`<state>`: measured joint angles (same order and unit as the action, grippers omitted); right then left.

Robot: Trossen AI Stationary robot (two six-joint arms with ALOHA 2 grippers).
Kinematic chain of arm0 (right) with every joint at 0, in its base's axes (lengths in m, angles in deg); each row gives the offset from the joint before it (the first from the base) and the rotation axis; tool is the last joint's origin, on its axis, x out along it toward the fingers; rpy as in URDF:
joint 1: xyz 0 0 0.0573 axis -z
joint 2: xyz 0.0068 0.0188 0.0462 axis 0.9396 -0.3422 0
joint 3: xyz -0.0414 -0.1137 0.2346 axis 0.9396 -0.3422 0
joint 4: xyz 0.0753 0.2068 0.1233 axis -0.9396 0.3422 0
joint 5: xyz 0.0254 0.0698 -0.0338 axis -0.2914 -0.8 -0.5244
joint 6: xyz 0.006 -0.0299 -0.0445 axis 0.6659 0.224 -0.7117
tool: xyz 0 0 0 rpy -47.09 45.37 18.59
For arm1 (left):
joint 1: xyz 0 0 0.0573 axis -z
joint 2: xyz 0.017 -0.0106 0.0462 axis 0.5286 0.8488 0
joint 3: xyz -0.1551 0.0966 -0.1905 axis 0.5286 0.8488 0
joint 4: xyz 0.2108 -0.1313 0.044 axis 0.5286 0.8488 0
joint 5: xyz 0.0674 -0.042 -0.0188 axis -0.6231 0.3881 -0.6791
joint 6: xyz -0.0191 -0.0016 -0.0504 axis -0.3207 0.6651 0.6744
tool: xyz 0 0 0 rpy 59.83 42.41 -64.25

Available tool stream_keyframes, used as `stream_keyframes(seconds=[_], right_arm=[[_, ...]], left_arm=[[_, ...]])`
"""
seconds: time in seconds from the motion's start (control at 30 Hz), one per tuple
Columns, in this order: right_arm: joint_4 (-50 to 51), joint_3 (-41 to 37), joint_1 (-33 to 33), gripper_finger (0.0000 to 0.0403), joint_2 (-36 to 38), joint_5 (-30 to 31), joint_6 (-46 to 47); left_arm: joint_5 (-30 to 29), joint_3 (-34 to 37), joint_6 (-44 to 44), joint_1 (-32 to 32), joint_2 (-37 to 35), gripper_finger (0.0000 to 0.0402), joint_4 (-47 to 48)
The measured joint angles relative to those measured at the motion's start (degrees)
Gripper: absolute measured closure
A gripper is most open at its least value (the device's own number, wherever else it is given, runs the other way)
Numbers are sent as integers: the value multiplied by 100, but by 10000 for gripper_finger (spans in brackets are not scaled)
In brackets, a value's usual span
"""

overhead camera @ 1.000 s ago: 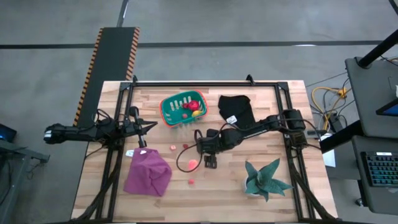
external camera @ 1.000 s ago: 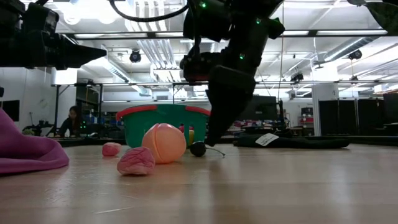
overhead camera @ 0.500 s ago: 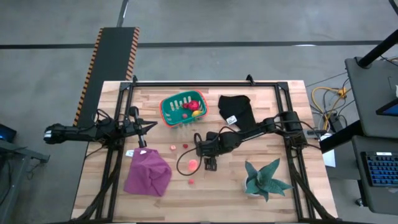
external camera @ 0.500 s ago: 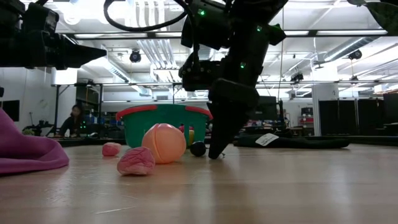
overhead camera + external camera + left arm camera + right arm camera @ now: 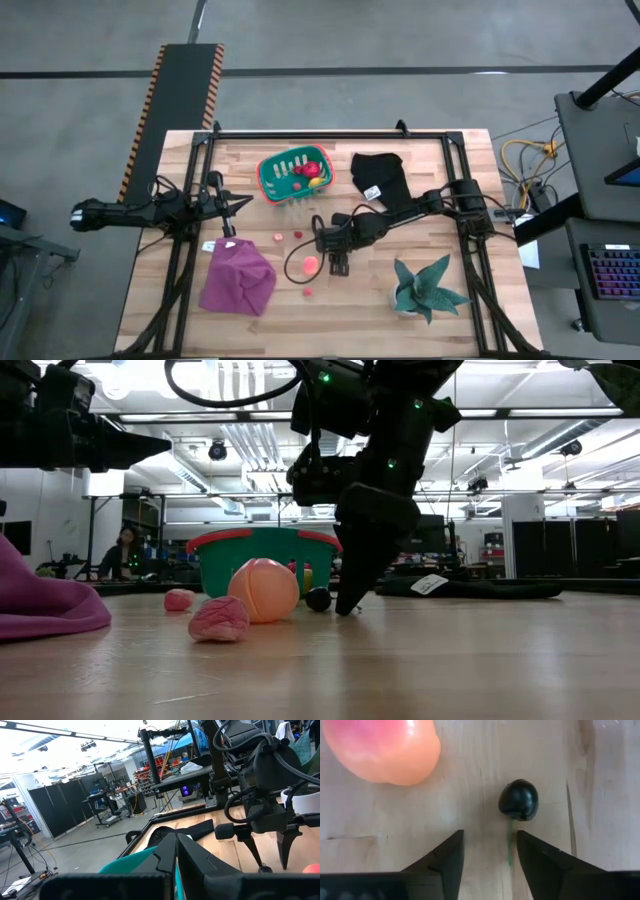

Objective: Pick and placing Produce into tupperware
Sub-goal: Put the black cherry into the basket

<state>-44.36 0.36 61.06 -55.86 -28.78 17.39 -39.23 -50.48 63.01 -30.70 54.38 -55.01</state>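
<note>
Here, glossy dark cherry trailing 1 green stem

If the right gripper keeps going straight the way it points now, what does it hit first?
The right gripper is open and points down at the table. Straight on it probably meets bare wood, with the green stem between its fingers. The dark cherry lies just beyond the tips, and the peach sits off to one side.
</note>
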Motion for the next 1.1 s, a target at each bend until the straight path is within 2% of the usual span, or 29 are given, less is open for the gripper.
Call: stream_keyframes(seconds=[0.57, 1.1], right_arm=[[59, -6, 45, 385, 0, 71, -2], [218, -41, 83, 395, 211, 359, 185]], left_arm=[[2, 0, 0, 0, -7, 400, -2], [-83, 1, -2, -2, -5, 400, -2]])
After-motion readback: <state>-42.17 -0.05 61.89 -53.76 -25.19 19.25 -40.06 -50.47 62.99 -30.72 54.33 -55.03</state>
